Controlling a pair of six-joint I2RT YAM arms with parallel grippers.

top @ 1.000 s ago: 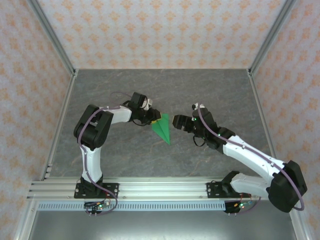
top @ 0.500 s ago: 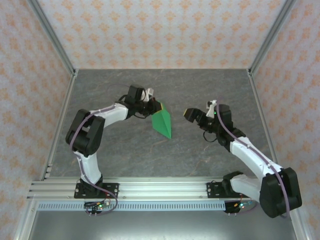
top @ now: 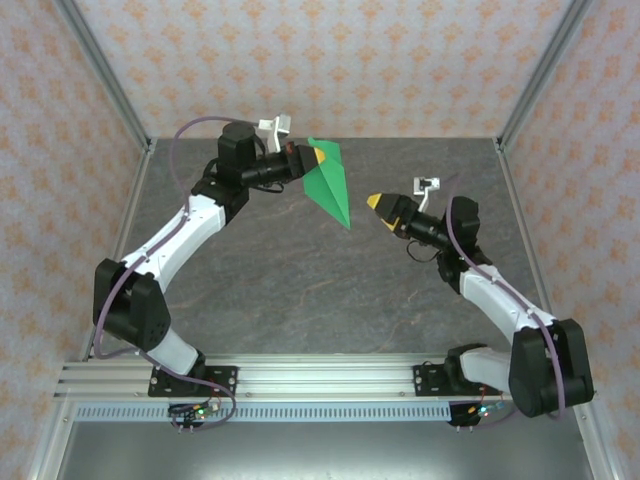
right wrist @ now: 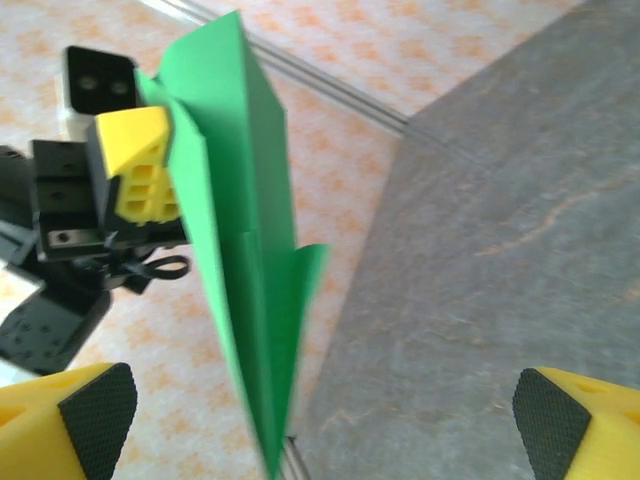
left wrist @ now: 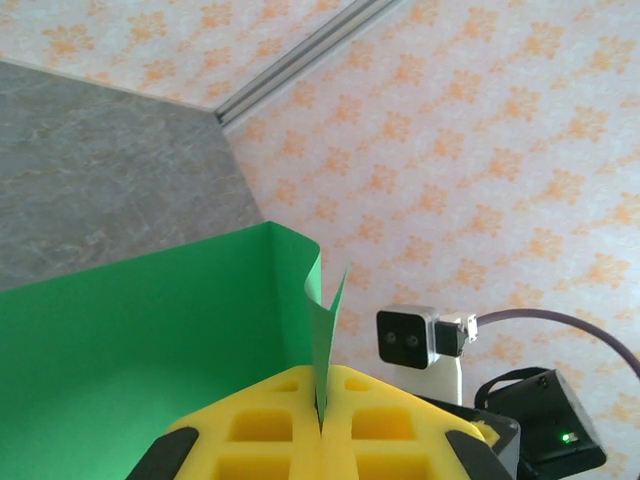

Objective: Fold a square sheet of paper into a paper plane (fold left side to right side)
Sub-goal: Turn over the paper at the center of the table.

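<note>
- Paper plane [top: 328,183] is hanging above the table [top: 300,300], clamped in the left gripper [top: 318,158].
- Right gripper [top: 400,197] is hovering above the table, jaws apart.
- Risk: thin paper slipping free, dropping to the table.

I work on a dark grey, stone-patterned desk [top: 300,310], matt and mottled with paler veins. Three walls close it in: the far wall [top: 330,60], the left wall [top: 45,220] and the right wall [top: 600,200], all papered cream with rows of small orange flower motifs. A slanting silver aluminium post [top: 100,70] stands in the far left corner and a second silver post [top: 545,70] in the far right corner. Along the near edge of my desk runs a ribbed aluminium rail [top: 320,375], with a perforated white strip [top: 320,411] just in front of it and a plain grey metal sheet [top: 330,450] nearest of all. The light is soft and even across the desk.
</note>
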